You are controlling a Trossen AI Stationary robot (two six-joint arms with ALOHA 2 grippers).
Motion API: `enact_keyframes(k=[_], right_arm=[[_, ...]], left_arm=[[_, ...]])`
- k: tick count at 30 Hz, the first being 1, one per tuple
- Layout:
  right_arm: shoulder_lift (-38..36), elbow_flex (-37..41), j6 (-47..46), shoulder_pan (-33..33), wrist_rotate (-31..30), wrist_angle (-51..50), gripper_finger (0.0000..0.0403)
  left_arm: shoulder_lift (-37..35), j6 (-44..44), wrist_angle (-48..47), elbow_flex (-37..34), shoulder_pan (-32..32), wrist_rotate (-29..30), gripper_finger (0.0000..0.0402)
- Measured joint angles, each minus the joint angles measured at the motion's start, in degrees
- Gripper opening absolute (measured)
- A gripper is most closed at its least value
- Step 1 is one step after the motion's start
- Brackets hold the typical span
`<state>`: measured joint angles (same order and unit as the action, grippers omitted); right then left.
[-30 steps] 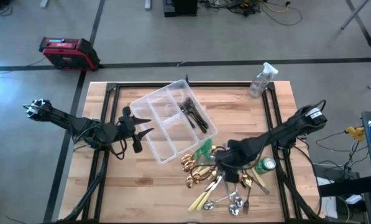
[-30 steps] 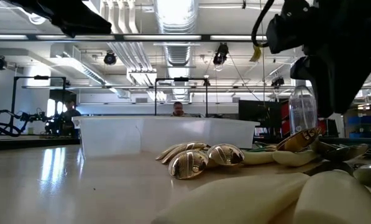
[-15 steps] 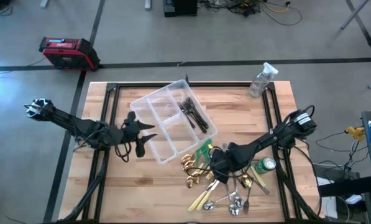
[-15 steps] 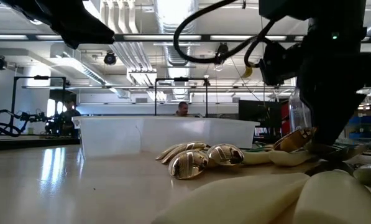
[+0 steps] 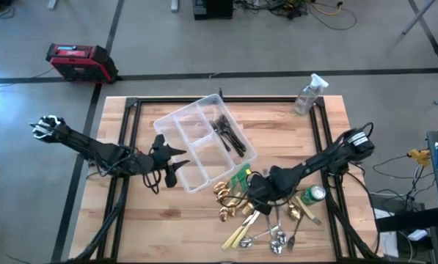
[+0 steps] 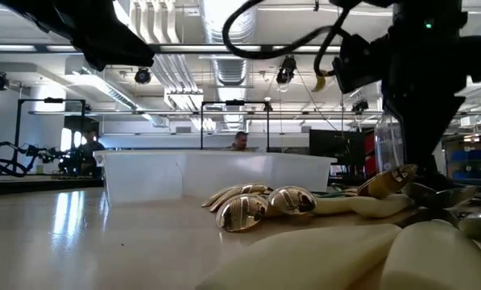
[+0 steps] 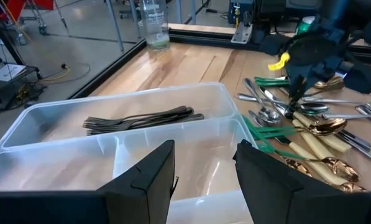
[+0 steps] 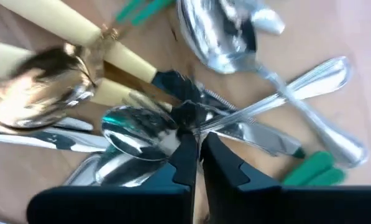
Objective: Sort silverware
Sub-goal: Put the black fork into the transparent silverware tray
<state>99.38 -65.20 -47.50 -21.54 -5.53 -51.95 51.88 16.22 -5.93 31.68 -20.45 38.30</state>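
Note:
The silverware pile point(image 5: 266, 220) lies on the table's near right: gold spoons point(image 5: 230, 199), cream-handled knives point(image 5: 237, 235), green-handled pieces point(image 5: 241, 176) and silver spoons point(image 8: 235, 31). Dark forks point(image 5: 230, 136) lie in one compartment of the clear tray point(image 5: 176, 123). My right gripper point(image 5: 257, 196) points down into the pile, shut on a silver spoon point(image 8: 135, 130). My left gripper point(image 7: 204, 168) hovers open over the tray's wall nearest it point(image 7: 229, 124), touching nothing. My right gripper pinches the silver spoon at its neck point(image 8: 219, 121), where bowl meets handle, between its two fingertips point(image 8: 185, 146). The fingers come from above, pointing down, and lie across the spoon. The spoon rests in the pile on other pieces.
A green can point(image 5: 314, 193) stands just right of the pile. A clear spray bottle point(image 5: 309, 94) is at the far right corner. Black frame rails point(image 5: 321, 132) run along the table's sides. Bare wood lies left of the pile, toward the near edge.
My right gripper has gone down onto the silverware pile and shifted a little toward the table's left edge, rolling its wrist. My left gripper has moved toward the tray's near left corner and sunk slightly.

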Motion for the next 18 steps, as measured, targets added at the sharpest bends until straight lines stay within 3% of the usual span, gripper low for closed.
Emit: enact_keyframes(k=[8, 14, 18], right_arm=[[-1.8, -4.76, 5.98, 1.82, -0.28, -2.99, 0.0001], [-1.73, -4.01, -1.42, 1.09, 1.48, -3.25, 0.0006], [-1.67, -2.44, -6.81, -0.71, 1.26, -2.96, 0.0041]], left_arm=[[-0.16, -0.31, 0.2, 0.0, 0.0, 0.02, 0.0155], [-0.15, -0.45, -0.07, 0.0, -0.55, 0.0, 0.0155], [-0.11, -0.47, -0.09, 0.0, -0.63, 0.02, 0.0155]])
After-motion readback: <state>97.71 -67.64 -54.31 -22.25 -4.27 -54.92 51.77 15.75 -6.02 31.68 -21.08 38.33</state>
